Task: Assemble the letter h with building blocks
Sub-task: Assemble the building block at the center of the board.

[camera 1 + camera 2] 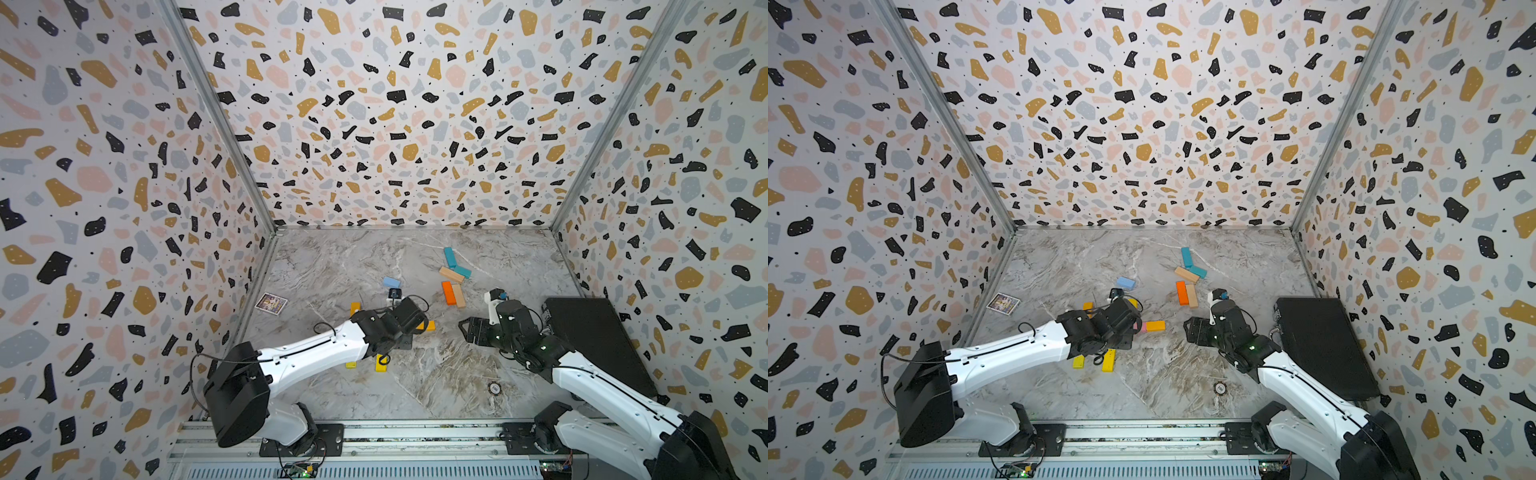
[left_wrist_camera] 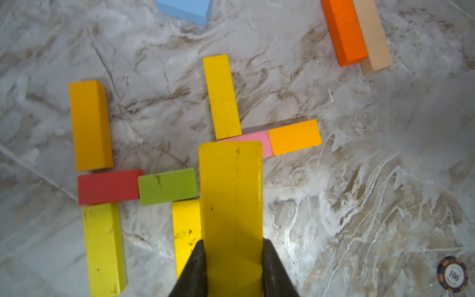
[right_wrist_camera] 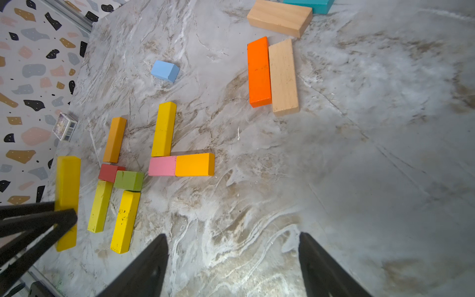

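Left wrist view: one h looks laid out, a second figure is half built, and a bar is in the claw.
The left gripper [image 2: 233, 241] is clamped narrowly on the held yellow bar [image 2: 231, 195], which seems raised over the pink block [image 2: 266, 145]. On the table [image 2: 359, 180] an h looks finished. The amber bar [image 2: 90, 126], red block [image 2: 108, 187] and lime bar [image 2: 104, 249] line up as the stem, the green block [image 2: 168, 186] is the arch, and the yellow leg [image 2: 185, 231] sits under it. Beside it the upright yellow bar [image 2: 222, 97] touches the pink block, which butts the orange-yellow block [image 2: 294, 137]. This figure reads as unfinished, and the held bar probably belongs there. The right gripper [image 3: 232, 235] stands wide and empty. The orange bar [image 3: 259, 72] and tan bar [image 3: 284, 77] lie spare, side by side.
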Robot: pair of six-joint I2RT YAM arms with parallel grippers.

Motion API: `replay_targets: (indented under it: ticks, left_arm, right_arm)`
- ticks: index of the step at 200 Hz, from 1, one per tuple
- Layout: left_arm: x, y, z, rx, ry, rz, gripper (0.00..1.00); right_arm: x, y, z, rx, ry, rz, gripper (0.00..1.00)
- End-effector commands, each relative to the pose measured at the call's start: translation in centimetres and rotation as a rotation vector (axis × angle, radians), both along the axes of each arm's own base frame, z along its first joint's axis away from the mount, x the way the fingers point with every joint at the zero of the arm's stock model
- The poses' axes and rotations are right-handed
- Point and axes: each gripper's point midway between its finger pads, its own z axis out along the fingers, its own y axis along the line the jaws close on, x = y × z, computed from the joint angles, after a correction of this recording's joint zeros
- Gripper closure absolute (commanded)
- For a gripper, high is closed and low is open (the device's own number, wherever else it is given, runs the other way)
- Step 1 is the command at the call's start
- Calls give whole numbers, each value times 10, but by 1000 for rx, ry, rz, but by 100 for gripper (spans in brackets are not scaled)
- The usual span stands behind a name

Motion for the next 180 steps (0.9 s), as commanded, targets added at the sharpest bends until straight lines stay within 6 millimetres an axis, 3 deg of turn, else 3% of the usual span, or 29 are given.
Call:
replay_targets:
  ticks: [1,32,98,180]
  left_arm:
    - [-11,2,-11,-21,25,111,91]
    - [-22,-13,-32,13,98,84,92]
    - [-28,-29,-58,27,181,24,93]
    - [-27,-23,-77,83,233,-1,95]
  right_arm:
    - [0,-2,4,18,-12,-20,18]
    - [0,-2,6,22,-9,-23,18]
    - [-1,-13,14,10,-39,-57,17]
    - [-1,-22,24,10,-60,-82,16]
